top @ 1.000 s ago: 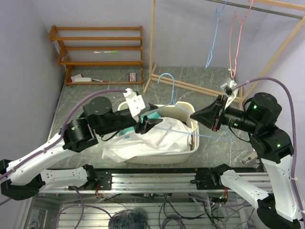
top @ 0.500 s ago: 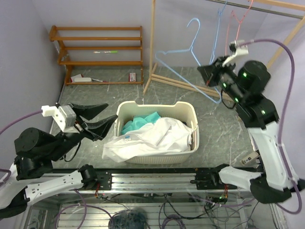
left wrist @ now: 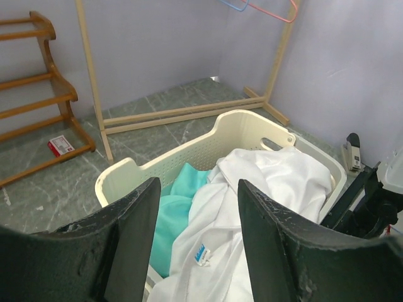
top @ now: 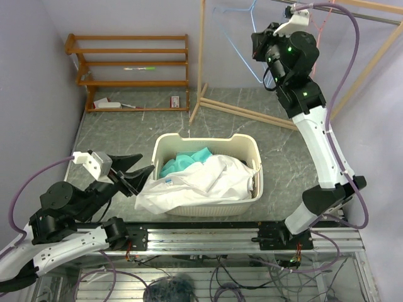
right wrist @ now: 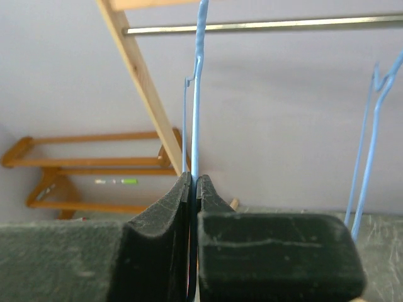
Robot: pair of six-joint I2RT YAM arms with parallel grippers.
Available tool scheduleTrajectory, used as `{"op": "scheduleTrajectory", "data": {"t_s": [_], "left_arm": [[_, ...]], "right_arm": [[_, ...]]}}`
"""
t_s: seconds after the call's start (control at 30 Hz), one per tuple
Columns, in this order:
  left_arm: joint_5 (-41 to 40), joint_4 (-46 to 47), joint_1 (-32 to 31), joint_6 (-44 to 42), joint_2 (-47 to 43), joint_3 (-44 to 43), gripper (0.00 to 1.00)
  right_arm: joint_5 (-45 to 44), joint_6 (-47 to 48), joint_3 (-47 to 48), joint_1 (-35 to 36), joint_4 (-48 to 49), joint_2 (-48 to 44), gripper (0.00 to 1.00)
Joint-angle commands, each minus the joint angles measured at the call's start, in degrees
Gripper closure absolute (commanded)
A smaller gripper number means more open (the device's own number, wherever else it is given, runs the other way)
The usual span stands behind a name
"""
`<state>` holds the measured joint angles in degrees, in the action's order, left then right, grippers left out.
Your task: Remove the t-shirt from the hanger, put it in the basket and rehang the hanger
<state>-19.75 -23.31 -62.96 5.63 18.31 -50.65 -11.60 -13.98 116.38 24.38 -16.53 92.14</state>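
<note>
The right tool point(right wrist: 193, 182) is clamped on the blue hanger point(right wrist: 198, 94), which is raised higher than 0.5 s earlier. The left tool point(left wrist: 197, 189) is spread wide, empty, near the t-shirt point(left wrist: 271, 176).

The t-shirt point(top: 208, 179) lies in the basket point(top: 169, 142), shelf point(top: 129, 63) behind.
</note>
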Motion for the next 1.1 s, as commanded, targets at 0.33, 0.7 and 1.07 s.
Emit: {"op": "scheduleTrajectory", "data": {"t_s": [0.33, 0.7, 1.07], "left_arm": [[-1.8, -3.5, -0.1, 2.6, -1.9, 2.9, 0.34], [-0.7, -2.9, -0.2, 3.4, -0.6, 2.4, 0.32], [1.0, -5.2, -0.2, 3.0, 5.0, -0.8, 0.3]], "right_arm": [[-7.1, 1.4, 5.0, -0.1, 5.9, 7.9, 1.0], [-3.6, 1.9, 4.8, -0.1, 3.9, 7.9, 0.72], [6.6, -3.8, -21.9, -0.1, 6.3, -16.9, 0.26]]}}
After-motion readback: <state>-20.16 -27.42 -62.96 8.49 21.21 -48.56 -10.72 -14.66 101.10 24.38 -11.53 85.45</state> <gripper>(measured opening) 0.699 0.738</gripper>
